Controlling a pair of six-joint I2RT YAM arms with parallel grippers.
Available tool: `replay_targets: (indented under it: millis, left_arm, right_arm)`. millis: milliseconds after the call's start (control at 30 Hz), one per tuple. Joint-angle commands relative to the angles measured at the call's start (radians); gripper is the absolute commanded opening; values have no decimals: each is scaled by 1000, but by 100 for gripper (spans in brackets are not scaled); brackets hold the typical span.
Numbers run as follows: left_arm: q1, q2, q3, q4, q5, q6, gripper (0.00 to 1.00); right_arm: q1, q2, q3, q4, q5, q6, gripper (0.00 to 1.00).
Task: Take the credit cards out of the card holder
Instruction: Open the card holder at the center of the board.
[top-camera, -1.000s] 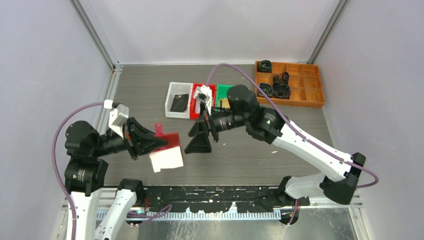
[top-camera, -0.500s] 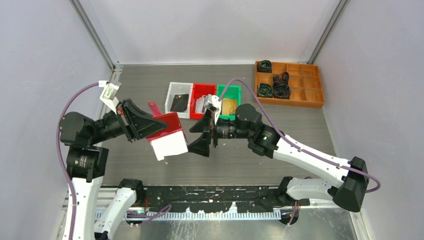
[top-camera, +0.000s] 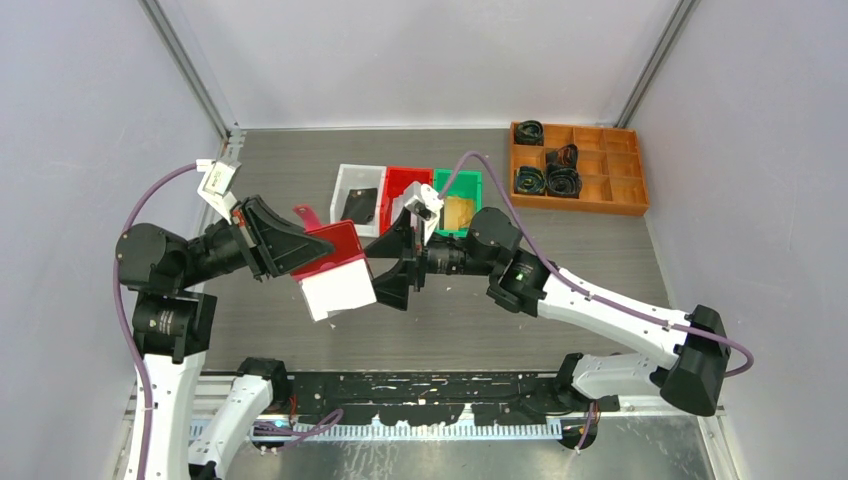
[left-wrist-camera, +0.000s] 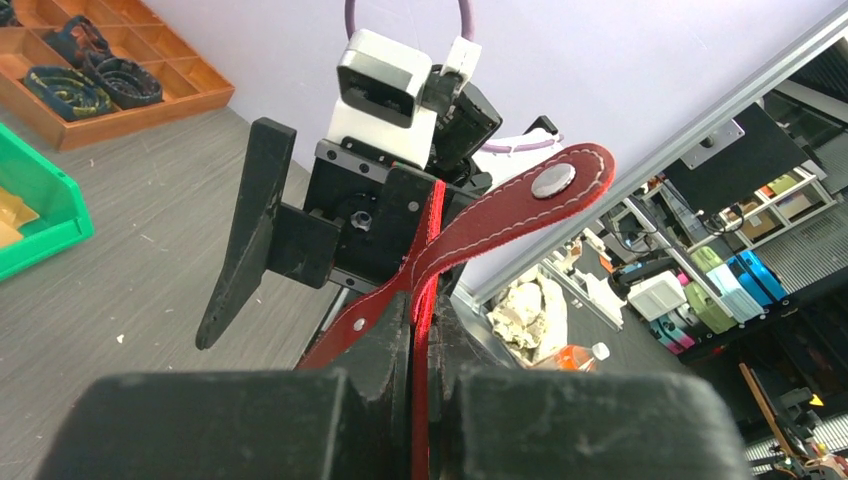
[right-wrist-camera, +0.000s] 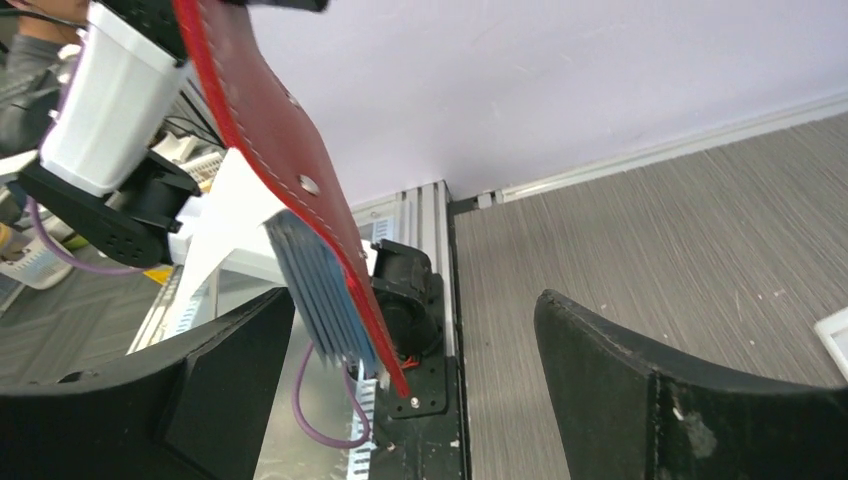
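Grey wood-grain table (top-camera: 280, 170) inside pale lilac walls (top-camera: 100, 100). One red card holder (top-camera: 335, 262) raised clear of the table, hanging open with its pale inside facing up. Left tool (top-camera: 318, 255) clamped tight on its red edge. Right tool (top-camera: 388, 268) spread wide on either side of its free end; contact unclear.

Behind, three small bins in a row: white bin (top-camera: 347, 170), red bin (top-camera: 392, 195), green bin (top-camera: 462, 177). One black card (top-camera: 358, 207) in the white, one gold card (top-camera: 460, 212) in the green. Far right, one orange compartment tray (top-camera: 600, 205) with four dark coiled bundles (top-camera: 563, 182).

Close up from the left wrist: metal stud on the snap tab (left-wrist-camera: 520, 205). From the right wrist alone: a stack of pale blue credit cards (right-wrist-camera: 322, 290) inside the holder, too tightly packed to count.
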Motion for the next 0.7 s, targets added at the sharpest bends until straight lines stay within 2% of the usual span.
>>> replay_targets:
  millis: [0,133,400,467,567,667]
  left_arm:
    - [-1,-3,40,40,-1,-2,0]
    - [0,-9,35,35,-3,3,0]
    - [-1,-16,25,-1,-5,26,0]
    - [0,-16,25,-3,-4,27,0]
    - [0,-16,26,-12,-3,37,0]
    - [0,-18,21,-30,-4,53,0]
  right_arm:
    - [9,-1,58,132,-39,63,95]
    - [12,10,71,192,-3,111,98]
    - [30,79,126,318,-43,235,97]
    - [30,93,138,336,-47,264,92]
    - [29,108,155,335,-68,294,76]
    - [30,111,154,347,-82,327,66]
